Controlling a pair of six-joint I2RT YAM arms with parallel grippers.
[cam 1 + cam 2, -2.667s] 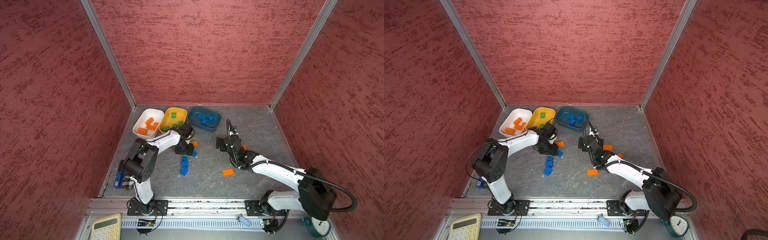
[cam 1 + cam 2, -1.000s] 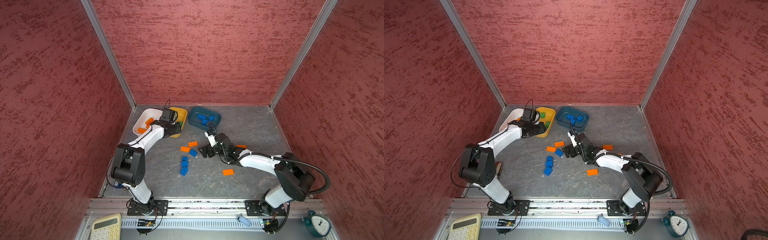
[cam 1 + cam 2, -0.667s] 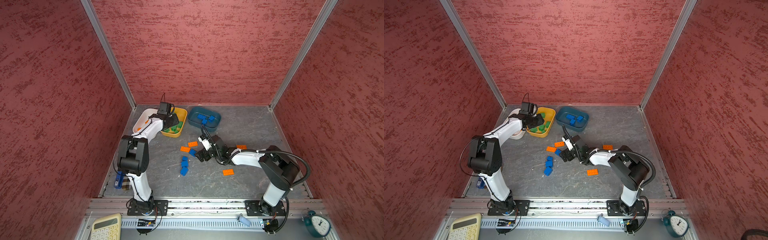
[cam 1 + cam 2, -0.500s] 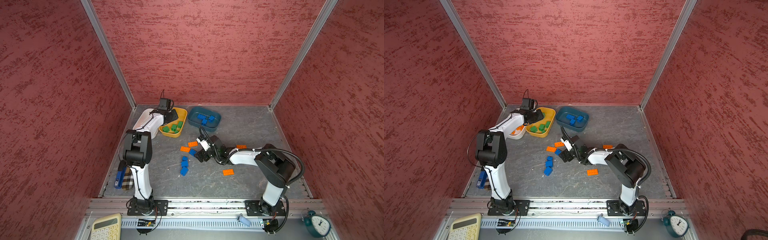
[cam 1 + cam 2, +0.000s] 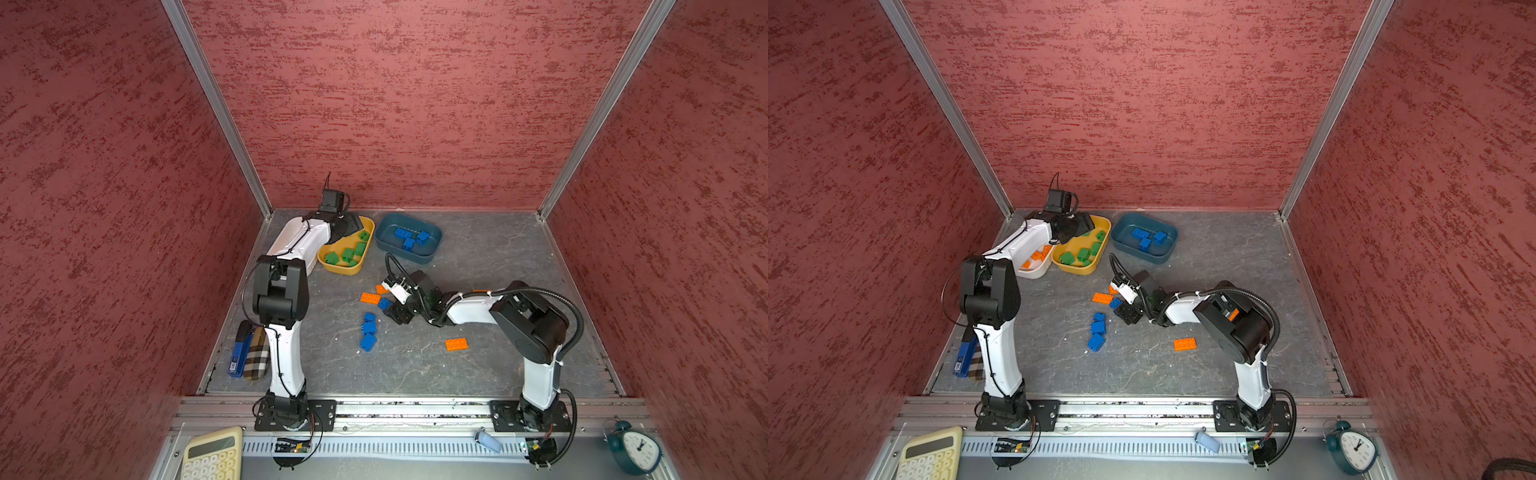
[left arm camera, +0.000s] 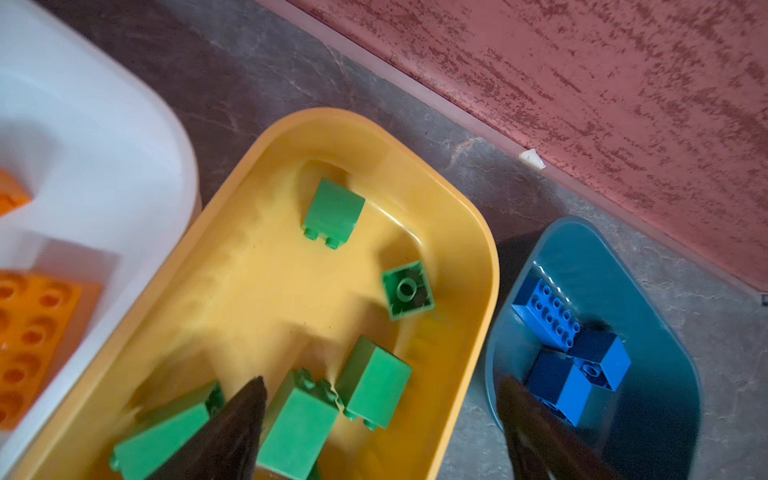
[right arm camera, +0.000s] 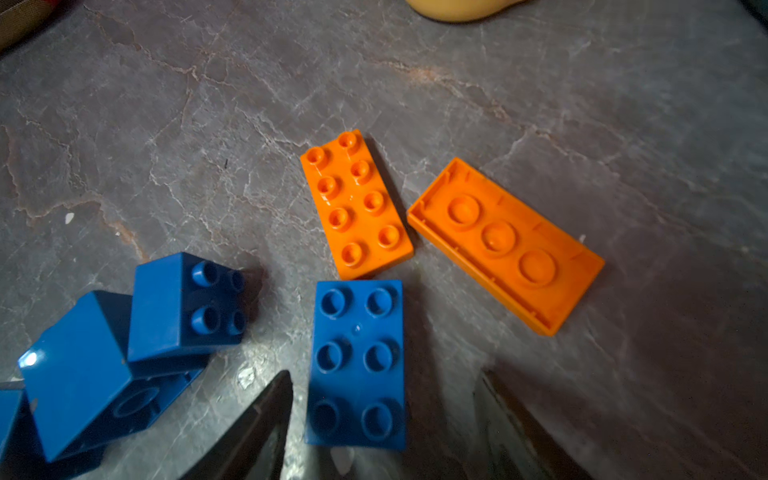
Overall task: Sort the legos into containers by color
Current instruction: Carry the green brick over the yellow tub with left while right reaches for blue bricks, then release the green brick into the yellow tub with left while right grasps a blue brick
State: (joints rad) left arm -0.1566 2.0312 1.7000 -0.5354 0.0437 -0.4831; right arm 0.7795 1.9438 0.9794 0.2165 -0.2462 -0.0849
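Observation:
My left gripper (image 6: 380,395) hangs open over the yellow tub (image 5: 345,270), which holds several green legos (image 6: 332,212). Nothing sits between its fingers. Beside it, the teal tub (image 5: 432,249) holds blue legos (image 6: 544,311), and the white tub (image 5: 1034,272) holds orange ones (image 5: 1040,254). My right gripper (image 7: 384,380) is low on the floor, open, with one finger on each side of a flat blue lego (image 7: 359,361) and a gap on both sides. Two orange legos (image 7: 357,203) lie just beyond it, and chunky blue ones (image 7: 187,307) lie beside it.
Another orange lego (image 5: 456,344) lies alone nearer the front rail. A blue device and a plaid pouch (image 5: 255,353) rest by the left wall. A calculator (image 5: 212,455) and a clock (image 5: 633,449) sit in front of the rail. Red walls enclose the floor.
The left gripper swung from the floor to above the yellow tub and opened. The right gripper reached left across the floor to the flat blue lego, and its jaws have narrowed around it.

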